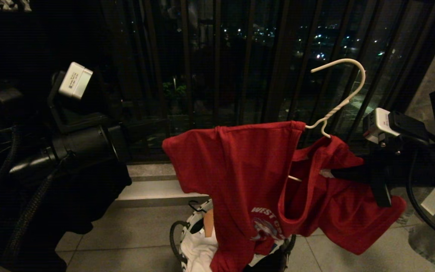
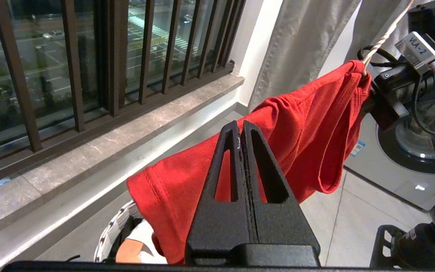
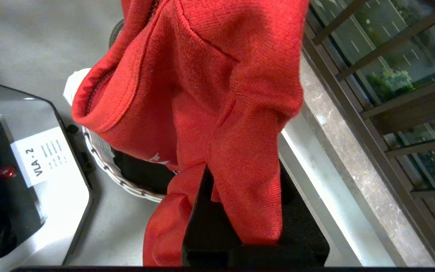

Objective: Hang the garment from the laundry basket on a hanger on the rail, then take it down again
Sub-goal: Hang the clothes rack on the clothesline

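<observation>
The red garment is draped over the white wire hanger and held up in the air above the laundry basket. The hanger's hook points up and to the right. My right gripper is shut on a fold of the garment at its right side, and cloth hangs over one finger. My left gripper is shut, with its tips at the upper edge of the garment near the sleeve. Whether it pinches the cloth I cannot tell. The rail is out of view.
Dark window bars and a stone sill run behind the garment. White cloth lies in the basket. A washing machine stands on the right. My own base is close to the basket.
</observation>
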Tool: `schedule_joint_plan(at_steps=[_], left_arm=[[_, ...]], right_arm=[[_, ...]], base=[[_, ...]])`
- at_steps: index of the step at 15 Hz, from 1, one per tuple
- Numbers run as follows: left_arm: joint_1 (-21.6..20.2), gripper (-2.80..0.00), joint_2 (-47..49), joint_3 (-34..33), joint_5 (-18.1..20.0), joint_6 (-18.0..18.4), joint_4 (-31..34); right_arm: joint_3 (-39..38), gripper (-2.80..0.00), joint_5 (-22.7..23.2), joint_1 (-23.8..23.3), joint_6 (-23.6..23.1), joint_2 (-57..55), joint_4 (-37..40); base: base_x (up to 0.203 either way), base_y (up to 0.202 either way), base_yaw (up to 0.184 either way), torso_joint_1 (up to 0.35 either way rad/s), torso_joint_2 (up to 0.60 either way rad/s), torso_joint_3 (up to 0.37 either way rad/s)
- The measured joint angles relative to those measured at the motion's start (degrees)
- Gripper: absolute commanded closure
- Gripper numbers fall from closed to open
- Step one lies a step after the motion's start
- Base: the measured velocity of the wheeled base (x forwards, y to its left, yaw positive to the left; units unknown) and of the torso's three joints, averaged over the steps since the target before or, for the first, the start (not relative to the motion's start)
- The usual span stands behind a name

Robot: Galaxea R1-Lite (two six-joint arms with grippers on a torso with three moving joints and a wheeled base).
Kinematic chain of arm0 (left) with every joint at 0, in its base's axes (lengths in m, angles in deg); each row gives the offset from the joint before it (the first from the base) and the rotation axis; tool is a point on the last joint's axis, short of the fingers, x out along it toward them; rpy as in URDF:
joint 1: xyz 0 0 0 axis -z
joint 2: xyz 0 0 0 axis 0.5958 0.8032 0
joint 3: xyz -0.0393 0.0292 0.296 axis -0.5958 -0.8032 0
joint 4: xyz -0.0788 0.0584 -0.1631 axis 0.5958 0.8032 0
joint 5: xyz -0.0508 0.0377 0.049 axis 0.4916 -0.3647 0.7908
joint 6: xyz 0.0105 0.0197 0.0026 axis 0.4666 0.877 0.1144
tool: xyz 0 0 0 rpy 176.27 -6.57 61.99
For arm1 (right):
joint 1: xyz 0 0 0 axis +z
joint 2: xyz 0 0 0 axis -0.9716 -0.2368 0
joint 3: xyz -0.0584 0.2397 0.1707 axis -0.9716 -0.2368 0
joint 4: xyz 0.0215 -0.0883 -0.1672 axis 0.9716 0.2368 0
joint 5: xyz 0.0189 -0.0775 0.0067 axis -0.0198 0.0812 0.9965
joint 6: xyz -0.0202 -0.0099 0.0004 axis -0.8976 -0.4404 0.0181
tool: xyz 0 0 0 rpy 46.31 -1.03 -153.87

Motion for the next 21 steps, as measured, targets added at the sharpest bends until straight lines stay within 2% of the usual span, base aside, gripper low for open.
schedule_joint_plan(at_steps=[8,21], left_arm=[[0.0,0.00,0.0,0.0,0.0,-0.1,0.0],[0.4,0.00,-0.6,0.6,0.2,-0.1,0.6]], right_arm=[[0.1,0.00,0.0,0.2,0.4,0.0,-0.1],[0.5,0.00,0.0,0.2,4.1,0.1,-2.6]], base=[[0.000,0.000,0.000,0.000,0.00,0.000],[0.000,0.000,0.000,0.000,0.00,0.000]])
